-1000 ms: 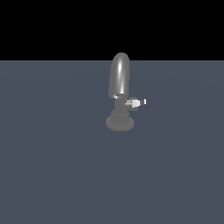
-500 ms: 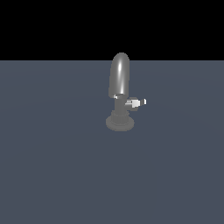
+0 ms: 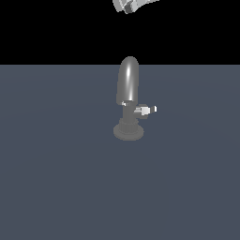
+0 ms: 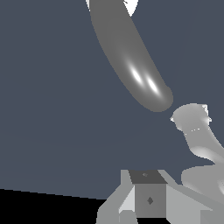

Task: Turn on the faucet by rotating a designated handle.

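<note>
Faucet upright on the grey floor; arm high above it, clear of contact.

Working near to far in the exterior view, I see the floor [image 3: 56, 187] first, then the faucet [image 3: 128, 101] standing on its round stepped base with the tall rounded spout vertical. The handle [image 3: 146, 110] projects sideways from the faucet's neck toward the exterior view's right, whitish tip outermost. Beyond and well above the spout, only a fragment of the gripper [image 3: 129, 4] enters the frame, touching nothing. In the wrist view I see the spout, the handle [image 4: 192, 120] and part of the gripper body [image 4: 148, 199]; the fingertips appear hidden, so I cannot tell the jaw opening.
</note>
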`<state>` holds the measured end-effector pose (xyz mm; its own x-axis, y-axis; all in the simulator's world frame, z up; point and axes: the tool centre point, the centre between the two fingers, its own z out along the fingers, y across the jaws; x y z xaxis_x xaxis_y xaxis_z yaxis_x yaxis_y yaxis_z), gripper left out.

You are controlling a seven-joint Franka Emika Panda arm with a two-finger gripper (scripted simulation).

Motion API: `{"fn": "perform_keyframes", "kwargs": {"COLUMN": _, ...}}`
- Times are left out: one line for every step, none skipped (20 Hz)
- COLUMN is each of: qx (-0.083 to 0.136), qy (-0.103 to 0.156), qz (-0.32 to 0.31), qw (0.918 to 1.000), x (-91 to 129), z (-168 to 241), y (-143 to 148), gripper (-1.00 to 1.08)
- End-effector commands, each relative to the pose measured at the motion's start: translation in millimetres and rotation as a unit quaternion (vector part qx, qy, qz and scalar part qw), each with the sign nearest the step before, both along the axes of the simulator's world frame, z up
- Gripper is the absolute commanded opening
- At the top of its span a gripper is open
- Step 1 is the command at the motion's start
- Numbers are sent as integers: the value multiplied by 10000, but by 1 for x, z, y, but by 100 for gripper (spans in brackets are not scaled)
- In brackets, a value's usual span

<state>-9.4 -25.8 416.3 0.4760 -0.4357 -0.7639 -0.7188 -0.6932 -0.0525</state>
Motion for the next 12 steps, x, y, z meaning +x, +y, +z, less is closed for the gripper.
{"fn": "perform_keyframes", "kwargs": {"qx": 109, "qy": 236, "qz": -210, "qw": 9994, "x": 10, "z": -10, "y": -6, "gripper": -100}}
{"fn": "perform_keyframes", "kwargs": {"qx": 153, "qy": 331, "qz": -296, "qw": 9989, "x": 14, "z": -14, "y": -8, "gripper": -100}}
{"fn": "perform_keyframes", "kwargs": {"qx": 197, "qy": 427, "qz": -383, "qw": 9982, "x": 18, "z": -19, "y": -11, "gripper": -100}}
{"fn": "perform_keyframes", "kwargs": {"qx": 242, "qy": 525, "qz": -471, "qw": 9972, "x": 22, "z": -24, "y": -13, "gripper": -100}}
{"fn": "perform_keyframes", "kwargs": {"qx": 288, "qy": 624, "qz": -561, "qw": 9961, "x": 25, "z": -28, "y": -16, "gripper": -100}}
{"fn": "perform_keyframes", "kwargs": {"qx": 335, "qy": 725, "qz": -653, "qw": 9947, "x": 29, "z": -33, "y": -19, "gripper": -100}}
{"fn": "perform_keyframes", "kwargs": {"qx": 382, "qy": 826, "qz": -745, "qw": 9931, "x": 32, "z": -38, "y": -21, "gripper": -100}}
{"fn": "perform_keyframes", "kwargs": {"qx": 428, "qy": 925, "qz": -835, "qw": 9913, "x": 36, "z": -43, "y": -24, "gripper": -100}}
{"fn": "perform_keyframes", "kwargs": {"qx": 473, "qy": 1022, "qz": -924, "qw": 9893, "x": 39, "z": -48, "y": -27, "gripper": -100}}
{"fn": "perform_keyframes", "kwargs": {"qx": 517, "qy": 1118, "qz": -1011, "qw": 9872, "x": 42, "z": -54, "y": -29, "gripper": -100}}
{"fn": "perform_keyframes", "kwargs": {"qx": 561, "qy": 1212, "qz": -1097, "qw": 9850, "x": 44, "z": -59, "y": -32, "gripper": -100}}
{"fn": "perform_keyframes", "kwargs": {"qx": 604, "qy": 1304, "qz": -1181, "qw": 9825, "x": 47, "z": -64, "y": -34, "gripper": -100}}
